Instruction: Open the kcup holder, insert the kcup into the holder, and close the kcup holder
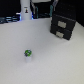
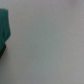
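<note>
The kcup [image 1: 28, 53] is a tiny white cup with a green, dark-speckled top. It stands alone on the white table [image 1: 47, 60], towards the exterior view's left. The kcup holder [image 1: 63, 25] is a black boxy unit with two stacked grey-fronted slots, both pushed in. It sits at the back, on the exterior view's right, well apart from the cup. No fingers show in either view. The wrist view holds only blurred white surface and a teal shape [image 2: 4, 27] at its edge; I cannot tell what that shape is.
A tall white post [image 1: 25, 10] with a dark mark stands at the back, on the exterior view's left. Dark clutter [image 1: 42, 7] lines the table's far edge.
</note>
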